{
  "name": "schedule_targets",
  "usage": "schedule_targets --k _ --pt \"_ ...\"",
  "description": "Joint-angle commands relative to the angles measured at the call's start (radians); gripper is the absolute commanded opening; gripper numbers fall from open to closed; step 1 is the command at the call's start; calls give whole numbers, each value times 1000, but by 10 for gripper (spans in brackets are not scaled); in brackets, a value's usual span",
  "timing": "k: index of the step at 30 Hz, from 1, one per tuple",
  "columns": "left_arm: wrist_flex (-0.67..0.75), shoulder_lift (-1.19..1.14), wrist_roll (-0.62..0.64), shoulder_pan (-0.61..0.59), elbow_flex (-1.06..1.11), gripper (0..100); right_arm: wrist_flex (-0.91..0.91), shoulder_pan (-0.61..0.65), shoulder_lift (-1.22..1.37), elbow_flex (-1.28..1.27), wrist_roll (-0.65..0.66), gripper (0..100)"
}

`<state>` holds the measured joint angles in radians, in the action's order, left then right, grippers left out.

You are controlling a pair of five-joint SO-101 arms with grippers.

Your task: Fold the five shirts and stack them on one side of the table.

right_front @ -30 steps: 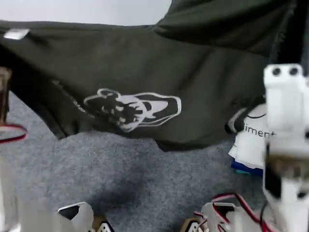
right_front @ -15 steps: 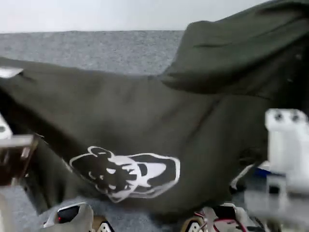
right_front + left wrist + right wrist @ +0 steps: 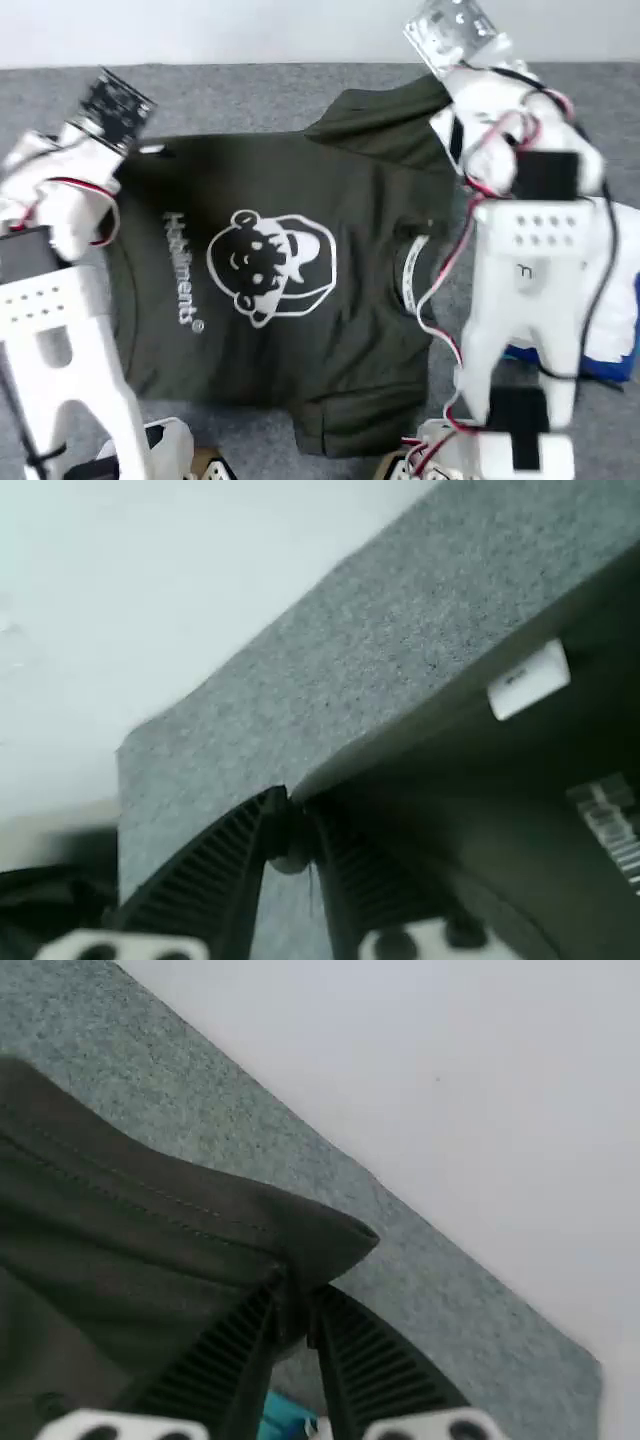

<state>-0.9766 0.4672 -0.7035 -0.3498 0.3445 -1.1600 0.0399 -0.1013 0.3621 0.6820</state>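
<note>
Grey felt table cover (image 3: pixel 250 95) — nubbly, speckled, pale plain wall (image 3: pixel 250 30) beyond its far edge

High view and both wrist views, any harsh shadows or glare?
High view: even light, no glare, the white right arm bright against the dark shirt. Left wrist view: the wall is bright, the shirt by the left claw lies in shade. Right wrist view: soft light on the shirt's fold at the right claw, no hard shadows.

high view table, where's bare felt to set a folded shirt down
Bare grey felt runs along the far edge behind the dark green shirt, plus a thin strip at its near hem. The right side is crowded: folded white and blue clothes lie beside the shirt there.
</note>
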Motion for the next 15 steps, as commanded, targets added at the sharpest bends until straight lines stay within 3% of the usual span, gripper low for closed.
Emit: schedule_targets --k 1,5,15 --pt "368 -64 -11 9 142 5 174 15 79 3 -17 10" --pt "497 -262 -11 15 58 5 384 28 170 3 -17 10" --pt "502 -766 -9 26 -527 5 898 58 348 5 5 10"
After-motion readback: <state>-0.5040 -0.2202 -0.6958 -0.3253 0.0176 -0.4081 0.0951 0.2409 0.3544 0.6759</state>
